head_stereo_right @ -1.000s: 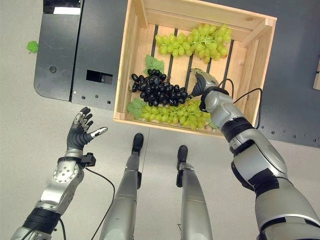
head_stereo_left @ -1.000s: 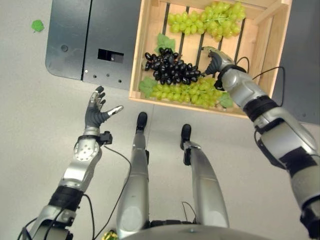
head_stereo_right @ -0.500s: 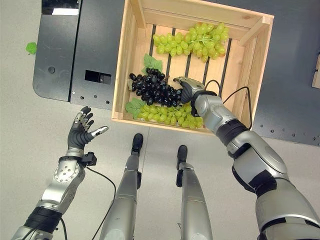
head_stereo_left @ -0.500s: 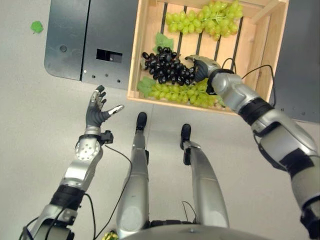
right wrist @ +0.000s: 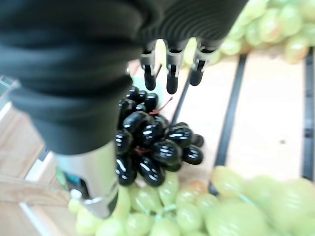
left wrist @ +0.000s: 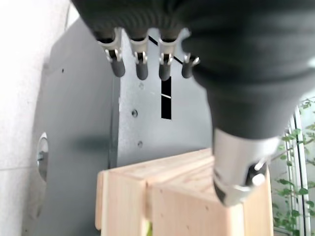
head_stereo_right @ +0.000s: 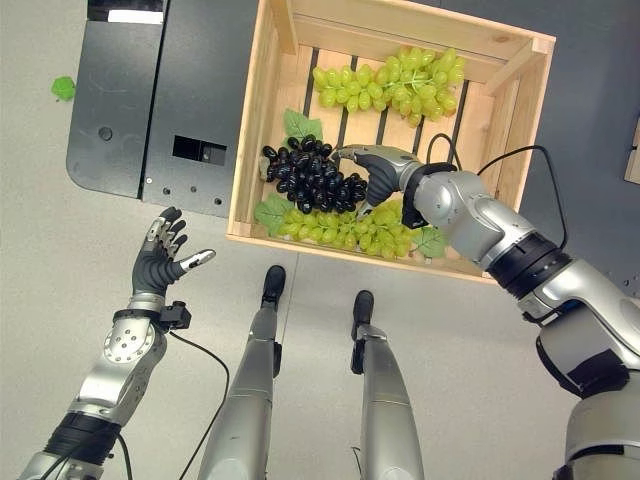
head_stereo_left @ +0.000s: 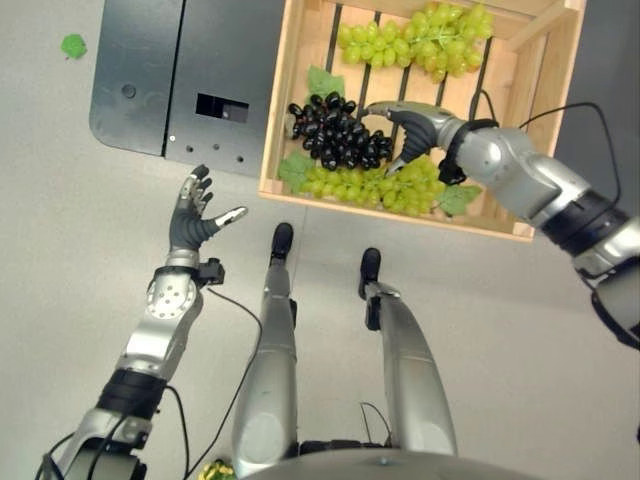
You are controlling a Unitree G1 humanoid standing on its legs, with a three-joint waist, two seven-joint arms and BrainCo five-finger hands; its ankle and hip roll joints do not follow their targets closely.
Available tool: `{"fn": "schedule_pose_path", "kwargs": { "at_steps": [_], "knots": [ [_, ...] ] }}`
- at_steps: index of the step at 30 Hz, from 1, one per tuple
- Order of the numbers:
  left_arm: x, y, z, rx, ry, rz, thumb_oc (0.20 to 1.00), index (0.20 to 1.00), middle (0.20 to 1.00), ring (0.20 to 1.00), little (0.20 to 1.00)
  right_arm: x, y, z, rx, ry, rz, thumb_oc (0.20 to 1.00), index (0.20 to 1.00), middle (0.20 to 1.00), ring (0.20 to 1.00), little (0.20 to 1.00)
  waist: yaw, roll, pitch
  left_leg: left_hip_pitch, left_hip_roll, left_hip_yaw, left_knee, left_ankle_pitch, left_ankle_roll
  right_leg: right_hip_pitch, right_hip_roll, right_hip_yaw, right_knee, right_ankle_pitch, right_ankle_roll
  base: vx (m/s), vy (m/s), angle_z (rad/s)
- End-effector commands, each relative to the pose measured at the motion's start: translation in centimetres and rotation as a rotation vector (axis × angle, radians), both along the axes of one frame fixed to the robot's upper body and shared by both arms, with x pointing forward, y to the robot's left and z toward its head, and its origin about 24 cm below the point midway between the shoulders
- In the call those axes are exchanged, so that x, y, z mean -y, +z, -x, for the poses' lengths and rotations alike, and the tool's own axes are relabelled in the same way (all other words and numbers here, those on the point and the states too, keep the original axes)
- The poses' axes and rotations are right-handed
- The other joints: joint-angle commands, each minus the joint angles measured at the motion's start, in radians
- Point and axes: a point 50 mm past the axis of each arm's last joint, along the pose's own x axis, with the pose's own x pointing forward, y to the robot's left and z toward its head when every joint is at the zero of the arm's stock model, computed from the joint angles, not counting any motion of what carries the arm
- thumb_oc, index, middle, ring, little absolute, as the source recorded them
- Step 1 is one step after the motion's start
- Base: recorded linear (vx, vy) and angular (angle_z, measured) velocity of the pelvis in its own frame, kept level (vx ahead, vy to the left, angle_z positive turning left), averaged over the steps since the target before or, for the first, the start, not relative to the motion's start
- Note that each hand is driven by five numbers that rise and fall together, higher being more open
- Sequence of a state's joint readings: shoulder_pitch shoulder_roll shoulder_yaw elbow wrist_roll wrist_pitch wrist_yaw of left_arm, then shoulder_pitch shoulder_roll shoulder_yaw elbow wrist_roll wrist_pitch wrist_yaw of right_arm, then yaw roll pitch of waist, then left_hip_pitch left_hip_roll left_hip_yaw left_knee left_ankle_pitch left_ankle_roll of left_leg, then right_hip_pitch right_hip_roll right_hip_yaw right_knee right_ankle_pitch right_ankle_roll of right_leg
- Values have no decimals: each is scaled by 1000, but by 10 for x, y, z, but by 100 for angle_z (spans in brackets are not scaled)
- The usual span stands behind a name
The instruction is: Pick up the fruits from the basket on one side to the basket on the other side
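Crate point(head_stereo_right: 252, 120): holds three bunches, namely green grapes point(head_stereo_right: 390, 78) at the far end, black grapes point(head_stereo_right: 312, 178) mid-crate, green bunch point(head_stereo_right: 345, 228) by the near wall.
Right hand point(head_stereo_right: 383, 172): fingers spread loosely above the black grapes, grasping nothing; a second ago it sat further right.
Right wrist view: thumb point(right wrist: 96, 179) beside the black grapes.
Left hand point(head_stereo_left: 194, 216): relaxed, empty, left of the crate, unchanged.

- In the crate point(head_stereo_right: 258, 120), one grape bunch point(head_stereo_right: 390, 78) lies at the far side.
- A second bunch point(head_stereo_right: 312, 177) lies mid-left.
- A third point(head_stereo_right: 345, 230) lies along the near wall.
- A metal plate point(head_stereo_right: 150, 100) tops the stand left of the crate.
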State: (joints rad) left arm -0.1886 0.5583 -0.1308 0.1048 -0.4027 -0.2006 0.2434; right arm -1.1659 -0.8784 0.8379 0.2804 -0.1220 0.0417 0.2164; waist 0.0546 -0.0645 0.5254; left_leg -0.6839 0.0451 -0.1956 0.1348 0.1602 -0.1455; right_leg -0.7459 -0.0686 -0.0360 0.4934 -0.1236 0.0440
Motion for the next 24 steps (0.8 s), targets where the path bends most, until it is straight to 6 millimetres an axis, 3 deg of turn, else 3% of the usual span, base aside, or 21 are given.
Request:
{"fn": "schedule_pose_path", "kwargs": {
  "at_steps": [1, 9, 15, 24],
  "knots": [
    [-12, 18, 13, 94, 17, -103, 1000, 1000, 1000, 1000, 1000, -11, 9, 10, 2, 96, -55, 1000, 1000, 1000, 1000, 1000, -11, -67, -5, 42, -43, 22, 53, -83, 61, 48, -27, 10, -170, 140, 70, 0, 0, 0],
    [-8, 15, 11, 88, 26, -73, 1000, 1000, 1000, 1000, 1000, -21, -2, -4, 56, 46, -116, 1000, 1000, 1000, 1000, 1000, -4, -53, -5, 39, -46, 26, 57, -88, 65, 49, -27, 15, -173, 138, 68, 0, 0, 0],
    [0, 6, 6, 59, 35, -18, 1000, 1000, 1000, 1000, 1000, -33, -31, -33, 20, -109, -234, 1000, 1000, 1000, 1000, 1000, 13, -23, -5, 27, -51, 25, 57, -89, 70, 40, -26, 17, -171, 136, 64, 0, 0, 0],
    [11, 2, 1, 42, 37, 13, 1000, 1000, 1000, 1000, 1000, -52, -57, -47, -46, -230, -374, 1000, 1000, 1000, 1000, 1000, 24, -2, -5, 16, -58, 22, 62, -90, 74, 32, -24, 20, -170, 138, 61, 0, 0, 0]
  ]
}}
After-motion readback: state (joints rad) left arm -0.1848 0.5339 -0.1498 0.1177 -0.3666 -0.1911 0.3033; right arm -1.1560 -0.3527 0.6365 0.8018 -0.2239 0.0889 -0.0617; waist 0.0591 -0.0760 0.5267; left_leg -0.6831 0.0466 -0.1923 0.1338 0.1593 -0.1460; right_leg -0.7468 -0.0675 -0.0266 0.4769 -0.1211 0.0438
